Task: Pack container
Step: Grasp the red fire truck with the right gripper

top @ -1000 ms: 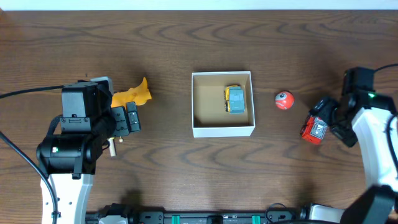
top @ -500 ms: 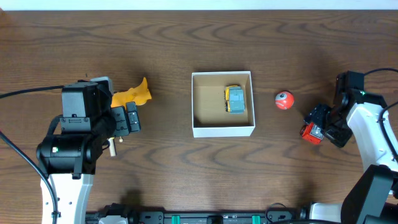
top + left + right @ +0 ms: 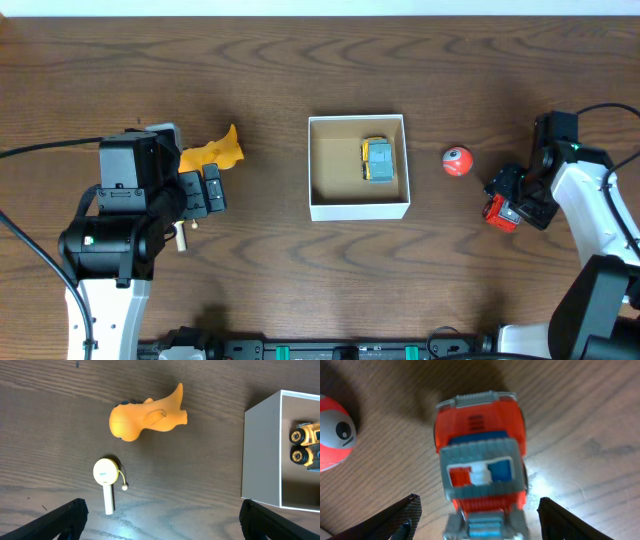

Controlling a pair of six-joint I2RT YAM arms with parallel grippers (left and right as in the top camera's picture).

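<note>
Soft, even room light; one close view out of focus.

From above, the desk point(image 3: 260, 280) was evenly and fairly brightly lit, its shadows faint and short, with a pale washed-out strip along the top edge. At the left wrist the wood looked greyer but crisp, and the orange toy point(image 3: 145, 415) was sharp over a weak shadow. The right wrist view was poorest: the red truck point(image 3: 480, 460) sat too close and blurred, dark shadow pooled beyond it, a white glare spot shone beside it, and the ball point(image 3: 335, 432) was clipped at the edge. The left claw point(image 3: 162, 512) and right claw point(image 3: 479, 502) showed only as dark, soft-edged corners.
</note>
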